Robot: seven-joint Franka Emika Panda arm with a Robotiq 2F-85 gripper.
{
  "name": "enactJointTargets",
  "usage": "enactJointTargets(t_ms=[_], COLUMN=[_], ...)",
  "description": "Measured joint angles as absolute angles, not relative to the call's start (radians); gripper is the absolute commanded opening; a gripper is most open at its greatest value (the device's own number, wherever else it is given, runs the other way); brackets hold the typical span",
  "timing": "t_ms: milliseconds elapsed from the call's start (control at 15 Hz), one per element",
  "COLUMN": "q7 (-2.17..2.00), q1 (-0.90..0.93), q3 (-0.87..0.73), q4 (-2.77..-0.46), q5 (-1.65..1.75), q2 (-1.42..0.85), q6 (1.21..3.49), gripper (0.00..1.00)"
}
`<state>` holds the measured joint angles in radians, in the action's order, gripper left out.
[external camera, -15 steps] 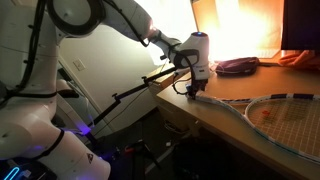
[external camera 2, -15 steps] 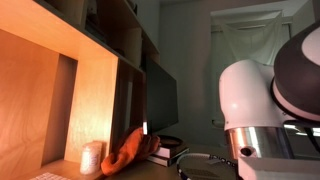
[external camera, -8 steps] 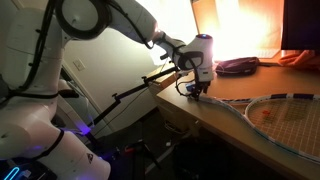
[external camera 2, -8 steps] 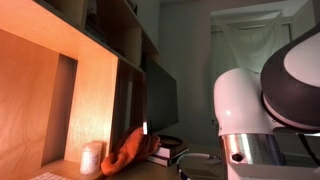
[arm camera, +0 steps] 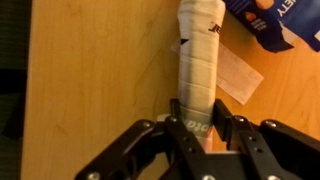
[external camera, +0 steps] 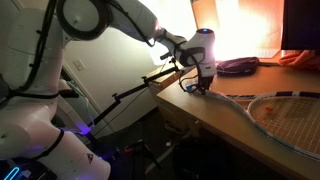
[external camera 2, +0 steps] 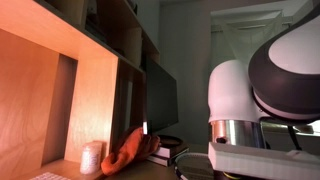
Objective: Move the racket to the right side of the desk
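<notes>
In the wrist view the racket's white-taped handle (arm camera: 198, 55) lies along the wooden desk (arm camera: 90, 80). My gripper (arm camera: 201, 126) is shut on it, with one finger pressed to each side of the grip. In an exterior view the gripper (external camera: 199, 87) stands at the desk's near corner over the handle end. The racket's oval head (external camera: 288, 116) with its pale strings stretches away to the right on the desk (external camera: 215, 122). In the exterior view filled by the arm, the racket is mostly hidden.
A blue package (arm camera: 262, 20) and a slip of white paper (arm camera: 236, 76) lie right of the handle. A purple pouch (external camera: 238, 66) sits behind the gripper. The desk edge drops off just left of it. An orange object (external camera 2: 135, 150) and a pale cup (external camera 2: 92, 158) stand under shelves.
The gripper has sunk onto the handle end and its jaws have closed on it. The arm has shifted slightly to the right.
</notes>
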<state>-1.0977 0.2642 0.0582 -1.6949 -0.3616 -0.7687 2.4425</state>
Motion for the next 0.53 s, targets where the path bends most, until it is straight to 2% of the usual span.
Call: enactJointTargets(t_ms=[533], q7=[-1.090], q1=[0.213], q3=[0.091], q4=[-1.697], q5=[-0.412], q2=[-0.770], q6=[2.577], gripper=[0.11])
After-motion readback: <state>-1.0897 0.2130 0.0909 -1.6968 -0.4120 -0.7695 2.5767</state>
